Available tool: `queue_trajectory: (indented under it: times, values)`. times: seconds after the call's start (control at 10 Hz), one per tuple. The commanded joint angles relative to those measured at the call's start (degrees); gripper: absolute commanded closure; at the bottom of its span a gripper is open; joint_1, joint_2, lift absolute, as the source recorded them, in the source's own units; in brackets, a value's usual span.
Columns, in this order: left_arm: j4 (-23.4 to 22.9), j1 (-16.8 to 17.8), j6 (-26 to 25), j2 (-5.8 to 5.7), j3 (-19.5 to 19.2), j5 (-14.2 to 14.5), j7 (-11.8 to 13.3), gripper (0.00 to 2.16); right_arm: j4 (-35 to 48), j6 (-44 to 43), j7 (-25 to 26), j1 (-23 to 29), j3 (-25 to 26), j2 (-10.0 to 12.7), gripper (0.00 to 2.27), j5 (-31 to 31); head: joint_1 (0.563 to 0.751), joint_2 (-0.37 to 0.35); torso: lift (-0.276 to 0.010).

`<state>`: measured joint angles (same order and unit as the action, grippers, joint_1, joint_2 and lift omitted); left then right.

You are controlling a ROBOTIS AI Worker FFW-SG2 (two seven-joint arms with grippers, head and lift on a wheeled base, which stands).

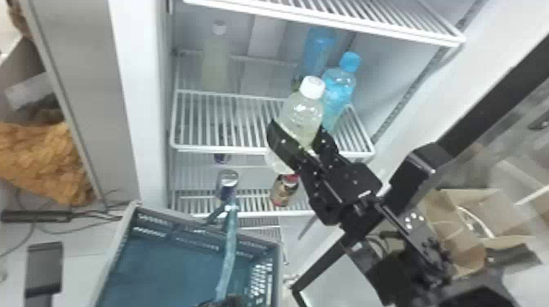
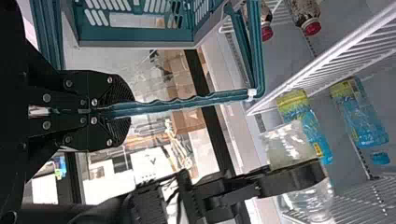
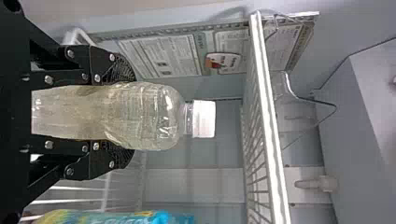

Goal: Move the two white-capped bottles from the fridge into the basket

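Holding one white-capped bottle (image 1: pixel 303 111) around its body, the right gripper (image 1: pixel 299 132) has its jaws parted by the bottle's width, one on each side. That makes one of two white-capped bottles; the other white-capped bottle (image 1: pixel 215 61) stands toward the back left of the middle shelf (image 1: pixel 228 150), with a wide gap between the two. The held one leans, cap up, over the middle shelf's front edge, its base overlapping that edge in the head view. In the right wrist view, a gap separates its cap from the upper shelf (image 1: pixel 326 21). Two blue bottles, one in front (image 1: pixel 339 87) and one behind (image 1: pixel 320 45), stand at the right; whether the nearer touches the held bottle, I cannot tell. Lower down are two dark cans (image 1: pixel 227 184) and, in the left wrist view, two red-capped containers (image 2: pixel 306 16). One teal basket (image 1: pixel 153 233) sits low before the fridge (image 1: pixel 137 102), its far rim near the lower shelf (image 1: pixel 245 214) in the head view. The left gripper (image 1: pixel 228 301) has its jaws closed on the thin bar of the basket's one raised handle (image 2: pixel 187 102), which crosses above the basket's opening in the head view.
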<state>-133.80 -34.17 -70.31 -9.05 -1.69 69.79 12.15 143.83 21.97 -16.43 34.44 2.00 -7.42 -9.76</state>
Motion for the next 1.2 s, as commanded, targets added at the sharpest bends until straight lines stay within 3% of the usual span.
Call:
queue_trajectory:
  times: [0.0,0.4,0.8,1.1]
  values:
    - [0.0,0.0,0.0,0.0,0.09,0.02,0.06,1.19,6.99,6.15,-0.1,5.21,1.66,-0.05,1.04,-0.52,0.695,-0.324,0.0]
    - [0.0,-0.14,0.0,0.0,-0.25,-0.09,-0.02,1.19,18.66,28.09,-0.1,13.23,4.63,-0.22,1.04,-1.89,0.695,-0.35,0.0]
    - [0.0,0.0,0.0,0.0,-0.14,-0.21,-0.02,1.19,19.51,48.62,-2.65,10.84,5.66,-0.22,1.04,-2.47,0.695,-0.35,0.0]
    - [0.0,0.28,0.0,0.0,-0.14,-0.21,-0.02,1.19,15.29,53.82,-4.14,7.32,4.17,-2.07,1.04,-6.46,0.695,-0.35,0.0]
